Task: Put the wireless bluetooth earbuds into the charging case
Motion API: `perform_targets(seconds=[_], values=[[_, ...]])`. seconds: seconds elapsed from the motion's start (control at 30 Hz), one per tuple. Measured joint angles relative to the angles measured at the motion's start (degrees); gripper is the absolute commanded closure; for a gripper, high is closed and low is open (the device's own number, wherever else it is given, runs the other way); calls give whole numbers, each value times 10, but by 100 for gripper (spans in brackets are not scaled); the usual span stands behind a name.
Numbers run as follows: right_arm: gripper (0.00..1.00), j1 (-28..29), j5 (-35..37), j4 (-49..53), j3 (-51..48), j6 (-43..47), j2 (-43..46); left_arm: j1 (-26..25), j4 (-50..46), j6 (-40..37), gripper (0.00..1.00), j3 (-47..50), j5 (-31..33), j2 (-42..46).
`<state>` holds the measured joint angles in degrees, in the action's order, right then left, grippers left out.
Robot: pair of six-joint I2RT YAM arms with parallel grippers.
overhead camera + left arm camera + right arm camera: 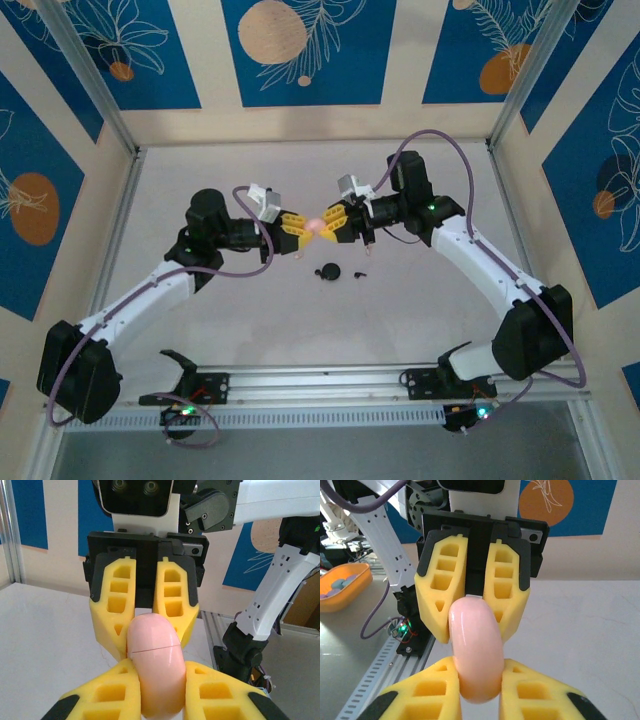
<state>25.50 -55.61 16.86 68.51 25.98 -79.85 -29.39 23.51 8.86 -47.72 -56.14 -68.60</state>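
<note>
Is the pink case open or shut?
Shut. A thin seam line crosses the pink case, with no gap showing.

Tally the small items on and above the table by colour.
Pink: 3, the pink case held between the left pincer and right pincer, and two small earbuds on the table.
Black: 3, a round case and two small pieces on the table.
Total: 6.
</note>
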Motion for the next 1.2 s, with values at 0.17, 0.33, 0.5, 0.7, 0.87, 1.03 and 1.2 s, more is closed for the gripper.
perform_targets(seconds=[0.17, 0.33, 0.5, 0.7, 0.87, 1.03, 1.2], values=[[91, 3, 3, 21, 6, 18, -1, 0, -21, -23, 57, 0, 13, 9], [91, 10, 81, 86, 22, 73, 0, -1, -127, -96, 51, -7, 53, 28], [91, 29, 210, 140, 26, 138, 21, -4, -247, -211, 50, -30, 102, 52], [91, 67, 287, 167, 27, 176, 28, -11, -340, -311, 51, -37, 139, 59], [90, 94, 300, 170, 27, 182, 28, -21, -367, -342, 51, -37, 149, 58], [90, 108, 299, 167, 27, 182, 28, -29, -373, -348, 53, -37, 150, 54], [90, 109, 297, 157, 27, 181, 28, -31, -368, -344, 61, -37, 151, 54]])
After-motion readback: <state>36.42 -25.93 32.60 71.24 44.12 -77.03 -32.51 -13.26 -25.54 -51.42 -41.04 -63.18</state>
